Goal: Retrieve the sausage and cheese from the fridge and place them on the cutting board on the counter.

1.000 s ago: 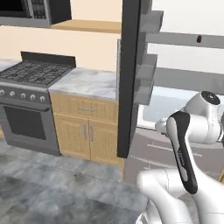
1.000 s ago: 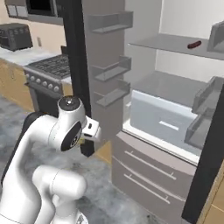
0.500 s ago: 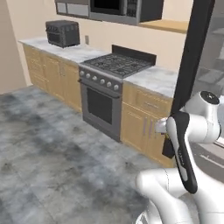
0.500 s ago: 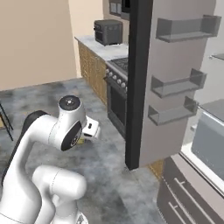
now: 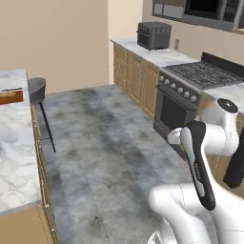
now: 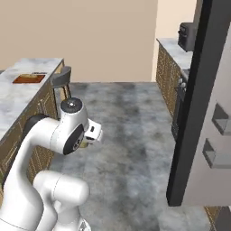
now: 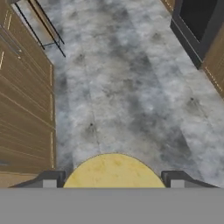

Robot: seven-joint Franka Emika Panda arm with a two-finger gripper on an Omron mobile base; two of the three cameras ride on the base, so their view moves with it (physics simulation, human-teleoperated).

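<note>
One pale yellow cheese [image 7: 114, 171] pinched between the gripper [image 7: 114, 178] fingertips [image 7: 51, 179], above grey floor [image 7: 127, 87].

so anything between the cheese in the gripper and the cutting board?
Nothing visible on the open floor. The cheese sits between the gripper fingertips; the cutting board lies on the counter, with a stool beside it.

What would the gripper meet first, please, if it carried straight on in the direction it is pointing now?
Probably the grey kitchen floor. In the hand view the gripper, closed on the cheese, points down at bare floor between the counter's wooden cabinets and the oven. Depth is unclear.
</note>
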